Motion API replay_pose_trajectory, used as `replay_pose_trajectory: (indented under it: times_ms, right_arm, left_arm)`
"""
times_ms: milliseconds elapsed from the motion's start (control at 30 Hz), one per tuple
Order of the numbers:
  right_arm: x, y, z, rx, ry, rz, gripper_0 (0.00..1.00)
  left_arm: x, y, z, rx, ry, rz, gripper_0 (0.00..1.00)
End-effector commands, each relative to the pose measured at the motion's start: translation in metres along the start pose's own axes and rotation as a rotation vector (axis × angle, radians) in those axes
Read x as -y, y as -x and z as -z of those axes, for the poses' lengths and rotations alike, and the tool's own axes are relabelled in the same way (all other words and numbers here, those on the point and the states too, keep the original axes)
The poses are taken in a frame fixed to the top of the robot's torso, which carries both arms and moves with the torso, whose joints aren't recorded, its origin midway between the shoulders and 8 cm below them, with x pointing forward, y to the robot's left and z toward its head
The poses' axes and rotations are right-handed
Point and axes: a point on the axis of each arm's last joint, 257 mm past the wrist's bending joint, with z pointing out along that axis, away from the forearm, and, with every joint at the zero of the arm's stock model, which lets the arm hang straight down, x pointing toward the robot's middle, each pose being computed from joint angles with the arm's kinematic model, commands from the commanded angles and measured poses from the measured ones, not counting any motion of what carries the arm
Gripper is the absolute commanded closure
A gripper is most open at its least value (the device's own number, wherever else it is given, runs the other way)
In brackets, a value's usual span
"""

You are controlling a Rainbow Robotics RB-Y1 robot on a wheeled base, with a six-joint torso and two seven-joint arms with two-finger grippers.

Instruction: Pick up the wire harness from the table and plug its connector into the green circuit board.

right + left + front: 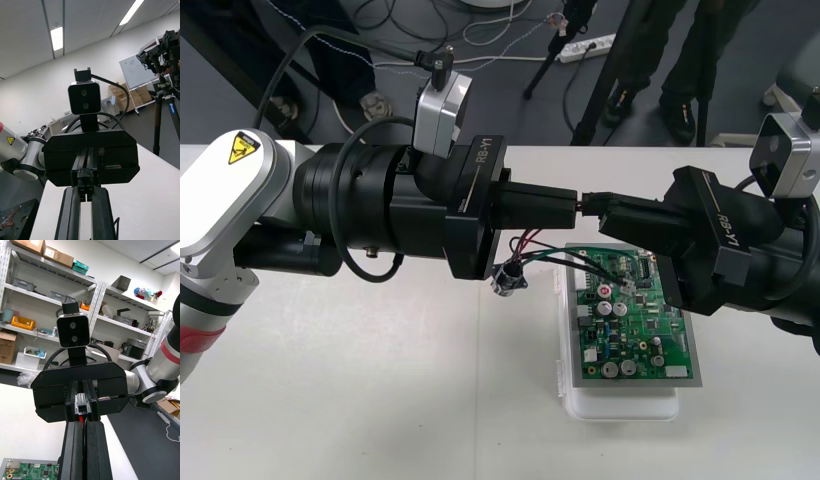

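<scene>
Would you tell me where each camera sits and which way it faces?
Front view: overhead, steeply down at table and circuit board; left gripper and right gripper meet above, wire harness hanging.
Left wrist view: on that wrist, along its fingers, facing the right gripper.
Right wrist view: mirrored, facing the left gripper.
Front and left wrist share the circuit board.

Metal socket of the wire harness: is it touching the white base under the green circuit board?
Apart. The front view shows a strip of bare table between the metal socket and the white base's left edge.
</scene>
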Motion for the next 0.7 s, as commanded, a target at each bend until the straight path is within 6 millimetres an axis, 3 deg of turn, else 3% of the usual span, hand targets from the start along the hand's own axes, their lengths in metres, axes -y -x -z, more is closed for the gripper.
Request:
replay_pose_trajectory:
  times_ms: [33,167,533,700]
  right_arm:
    - [-0.002,0.009,-0.002,0.020,0.008,0.038,0.28]
    - [-0.001,0.008,0.000,0.013,0.004,0.045,0.00]
    - [0.005,0.001,0.013,0.013,0.016,0.017,0.00]
    - [0.007,0.002,0.017,-0.007,0.009,0.040,0.00]
  left_arm:
    - [0.017,0.015,-0.015,0.015,-0.076,-0.032,1.00]
    - [0.017,0.016,-0.015,0.017,-0.076,-0.036,1.00]
    - [0.016,0.018,-0.011,0.020,-0.071,-0.049,1.00]
    - [0.009,0.019,0.001,0.015,-0.039,-0.063,1.00]
